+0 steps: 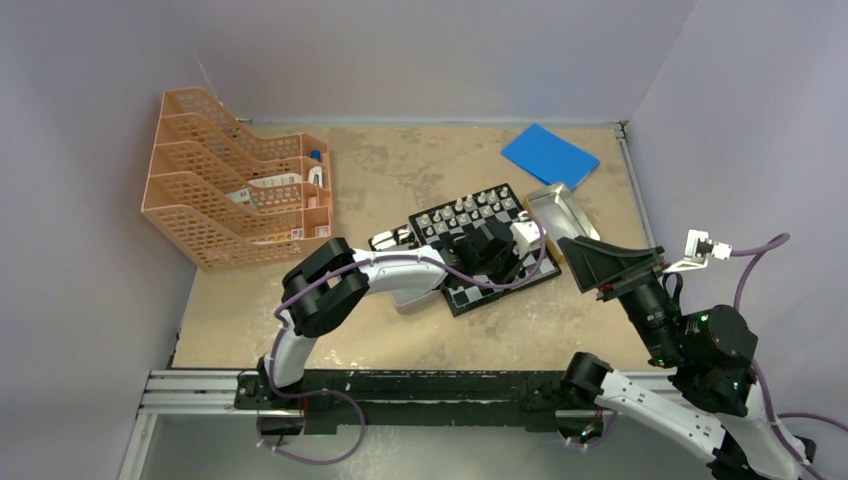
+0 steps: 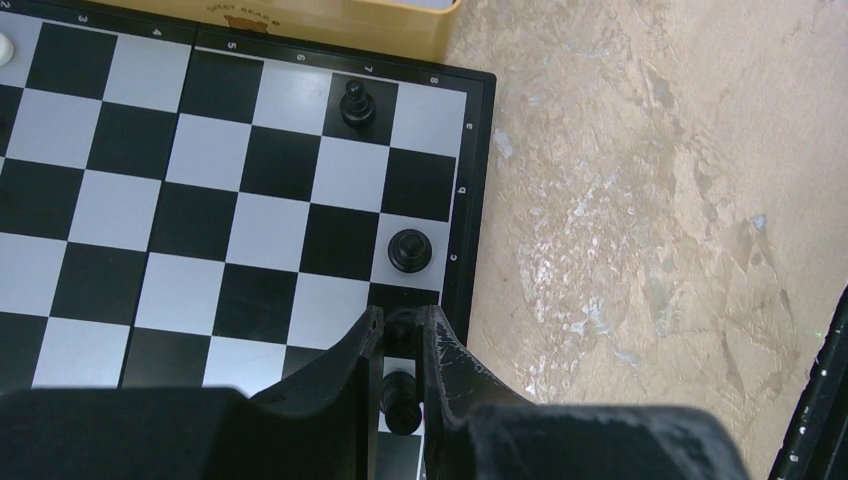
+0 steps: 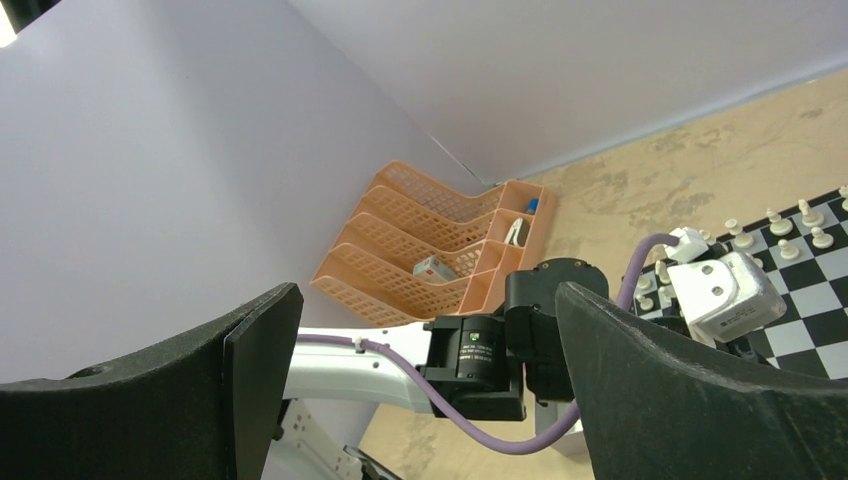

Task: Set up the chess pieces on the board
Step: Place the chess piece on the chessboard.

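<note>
Top view: orange mesh organizer (image 1: 235, 205) at far left, holding white cartons (image 1: 272, 188) and a blue-capped item (image 1: 315, 155) in its end slots. Open silver tin (image 1: 560, 208) just beside the board's far right corner; contents not readable. Second tin (image 1: 415, 297) is partly hidden under the left arm, just left of the board. Blue pad (image 1: 550, 155) lies far right, apart from the rest. The board (image 1: 478, 298) is mid-table, with a row of white pieces (image 1: 465, 208) along its far side. Left gripper (image 1: 492, 255) is over the board. Right gripper (image 1: 598, 265) is off the board's right side with its jaws spread wide and nothing between them.

Left wrist: a yellow box (image 1: 548, 252) wall touches the board's border, inside not visible. The fingers (image 2: 340, 370) are nearly together, closed on a black piece (image 2: 401, 398) in the narrow gap, over the edge column. A round-topped black piece (image 2: 409, 250) is just ahead of the tips, and a black pawn (image 2: 357, 102) farther on, on a dark square.

Right wrist: both fingers are far apart, framing the organizer. A small box (image 3: 432, 268) sits in one tier. The board corner is at right, well apart from this gripper.
</note>
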You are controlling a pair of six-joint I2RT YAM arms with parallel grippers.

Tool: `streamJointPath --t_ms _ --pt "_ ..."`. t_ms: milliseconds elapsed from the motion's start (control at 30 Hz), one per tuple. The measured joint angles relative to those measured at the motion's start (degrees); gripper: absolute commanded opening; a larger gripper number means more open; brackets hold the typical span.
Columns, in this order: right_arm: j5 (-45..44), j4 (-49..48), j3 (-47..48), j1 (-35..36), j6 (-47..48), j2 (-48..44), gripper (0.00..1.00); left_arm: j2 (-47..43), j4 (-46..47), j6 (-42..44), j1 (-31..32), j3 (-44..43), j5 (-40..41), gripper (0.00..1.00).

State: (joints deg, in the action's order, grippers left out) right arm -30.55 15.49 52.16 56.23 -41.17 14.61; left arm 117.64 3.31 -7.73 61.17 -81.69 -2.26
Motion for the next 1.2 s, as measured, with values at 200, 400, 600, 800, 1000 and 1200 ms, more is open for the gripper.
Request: streamJointPath --t_ms 200,400,600,800,1000,1200 --pt "0.02 0.00 0.00 0.00 0.00 -0.02 0.99 0.31 0.02 0.02 0.02 -0.61 -0.02 0.07" --pt "0.02 0.00 0.00 0.00 0.00 -0.04 0.99 1.57 -0.39 0.04 0.11 -1.22 -0.02 0.07" --pt "0.02 0.02 0.00 0.00 0.02 -0.20 0.99 2.16 -0.83 0.11 0.13 -1.49 0.02 0.08" --pt "0.00 -0.02 0.00 -0.02 0.04 -0.92 0.99 2.49 -0.94 0.68 0.31 -1.99 0.35 0.11" --pt "0.00 0.00 0.00 -0.02 0.24 -0.92 0.99 2.58 -1.27 1.33 0.48 -2.23 0.55 0.14" --pt "0.00 -0.02 -0.04 -0.02 0.24 -0.92 0.99 2.78 -1.33 1.42 0.55 -2.47 0.81 0.15"
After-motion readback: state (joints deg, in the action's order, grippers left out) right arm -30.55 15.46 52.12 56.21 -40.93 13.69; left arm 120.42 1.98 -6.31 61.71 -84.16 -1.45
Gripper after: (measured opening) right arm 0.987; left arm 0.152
